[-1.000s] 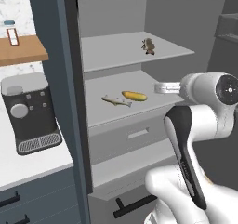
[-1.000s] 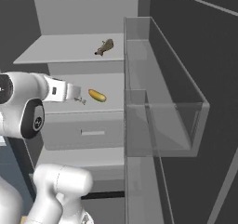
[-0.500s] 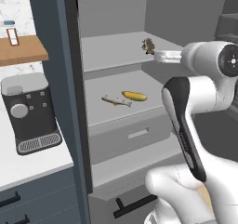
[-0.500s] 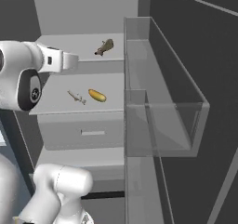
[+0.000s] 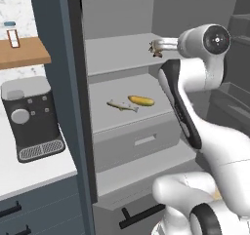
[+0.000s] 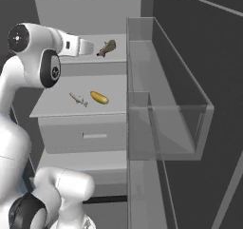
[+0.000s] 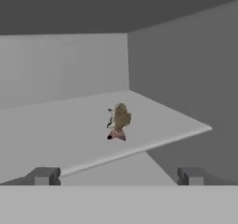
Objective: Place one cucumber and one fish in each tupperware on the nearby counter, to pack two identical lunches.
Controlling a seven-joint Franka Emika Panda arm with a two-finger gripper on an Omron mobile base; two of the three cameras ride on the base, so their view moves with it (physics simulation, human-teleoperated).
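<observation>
Reaching into the open cabinet at upper-shelf height, the gripper [image 7: 116, 175] points straight at a fish [image 7: 118, 121] lying on the upper shelf [image 7: 56, 125], its fingers spread wide with nothing between them. In the hand view the fish sits dead ahead, centred between the two fingertips but still well apart from them, close to the shelf's near edge. Its long axis seems to run roughly along the line of approach, broad tan end away and narrow dark end toward the hand, though it is too small to be sure. In the right base view the same fish [image 6: 107, 48] lies just beyond the gripper's tip [image 6: 93, 47], slanted on the shelf; in the left base view it is mostly hidden behind the hand.

One shelf down, a second fish [image 5: 122, 106] and a cucumber [image 5: 141, 101] lie side by side near the middle of the lower shelf [image 5: 112, 122], the fish to the left of the cucumber, the two near each other but apart. Both shelves are plain grey and flat.

To the left of the cabinet a coffee machine [image 5: 34, 117] stands on the white counter [image 5: 29, 173], with a wooden shelf [image 5: 24, 53] above it. On the right, the clear door bin [image 6: 166, 100] stands clear of the arm's path, so withdrawal room looks ample on that side.
</observation>
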